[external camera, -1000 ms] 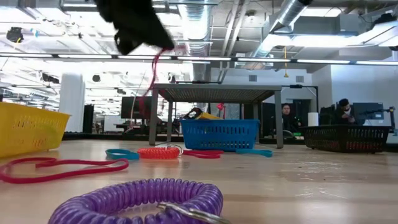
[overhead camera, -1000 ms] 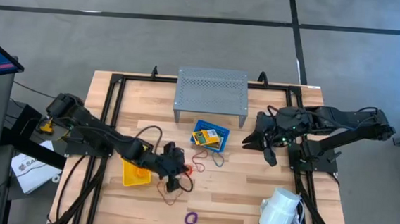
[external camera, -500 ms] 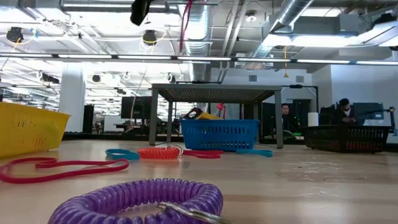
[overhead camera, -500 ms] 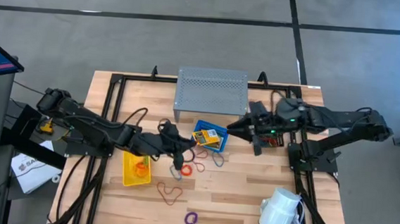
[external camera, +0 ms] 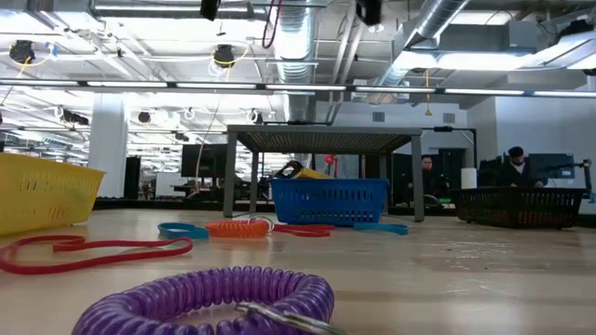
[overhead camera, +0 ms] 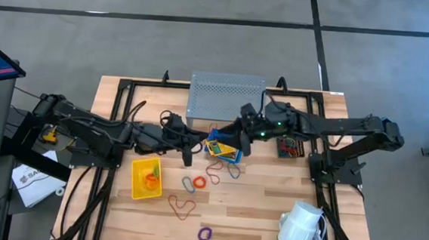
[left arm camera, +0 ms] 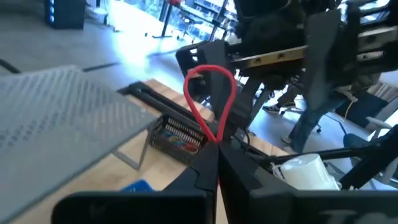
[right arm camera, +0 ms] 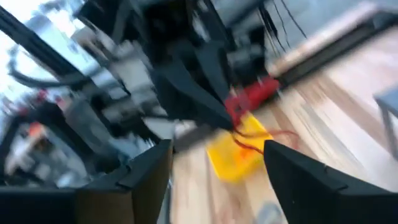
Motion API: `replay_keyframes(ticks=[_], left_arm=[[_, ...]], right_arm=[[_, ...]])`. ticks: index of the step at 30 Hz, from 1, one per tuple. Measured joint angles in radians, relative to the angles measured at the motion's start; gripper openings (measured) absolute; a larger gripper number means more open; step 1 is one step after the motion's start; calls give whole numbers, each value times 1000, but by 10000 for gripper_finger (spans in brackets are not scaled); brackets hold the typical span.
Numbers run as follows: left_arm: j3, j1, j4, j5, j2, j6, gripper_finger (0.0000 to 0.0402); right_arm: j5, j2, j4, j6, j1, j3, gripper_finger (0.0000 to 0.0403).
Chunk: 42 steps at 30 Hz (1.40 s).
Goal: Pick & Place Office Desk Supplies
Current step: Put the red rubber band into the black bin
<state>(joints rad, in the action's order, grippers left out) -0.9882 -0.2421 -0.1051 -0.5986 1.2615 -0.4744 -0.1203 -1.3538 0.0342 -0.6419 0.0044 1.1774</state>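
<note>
My left gripper (overhead camera: 198, 143) is up over the table's middle, just left of the blue bin (overhead camera: 224, 147), and is shut on a thin red loop (left arm camera: 208, 93). In the low view the loop (external camera: 272, 23) shows high above the table. My right gripper (overhead camera: 237, 137) hovers open over the blue bin, facing the left one, its fingers (right arm camera: 298, 168) spread with nothing between them. The yellow bin (overhead camera: 146, 179) stands left of centre and the black mesh bin (overhead camera: 290, 148) to the right. Orange (overhead camera: 199, 182), grey (overhead camera: 187, 184), red (overhead camera: 182, 205) and purple (overhead camera: 205, 233) loops lie flat on the wood. My left gripper pinches one end of the red loop (left arm camera: 214, 134) between its two shut fingertips. The fingers lie about level and come from the table's left. The rest of the loop stands out beyond the fingertips as an open bow, lifted clear of the table.
The grey perforated riser (overhead camera: 227, 98) stands at the far middle, right behind both grippers. A white mug (overhead camera: 302, 226) lies at the near right corner. Bare wood shows along the near edge, left of the purple loop. People sit in the room beyond the table.
My left gripper has risen from low beside the yellow bin and gone toward the far edge and the blue bin, tipping from pointing down to nearly level. The red loop has gone up with it, clear of the table. My right gripper has moved toward the table's left, over the blue bin.
</note>
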Motion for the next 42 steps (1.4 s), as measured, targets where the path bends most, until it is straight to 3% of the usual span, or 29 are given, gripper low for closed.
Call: replay_keyframes(ticks=[7,13,22,26,32,38,42], left_arm=[[0,30,-19,31,-34,47,0],[0,55,-90,130,-23,57,0],[0,53,-119,163,-17,59,0],[0,53,-129,167,-17,59,0],[0,53,-148,169,-17,59,0],[0,53,-148,174,-17,56,4],[0,53,-148,240,-17,57,27]], right_arm=[[127,-11,-96,-17,0,1,254],[146,-15,-153,-25,-1,1,235],[147,-66,-255,-40,10,1,204],[148,-67,-253,-40,16,1,160],[143,-61,-253,6,15,1,19],[124,-59,-259,-17,15,1,5],[120,-46,-260,-24,15,1,3]])
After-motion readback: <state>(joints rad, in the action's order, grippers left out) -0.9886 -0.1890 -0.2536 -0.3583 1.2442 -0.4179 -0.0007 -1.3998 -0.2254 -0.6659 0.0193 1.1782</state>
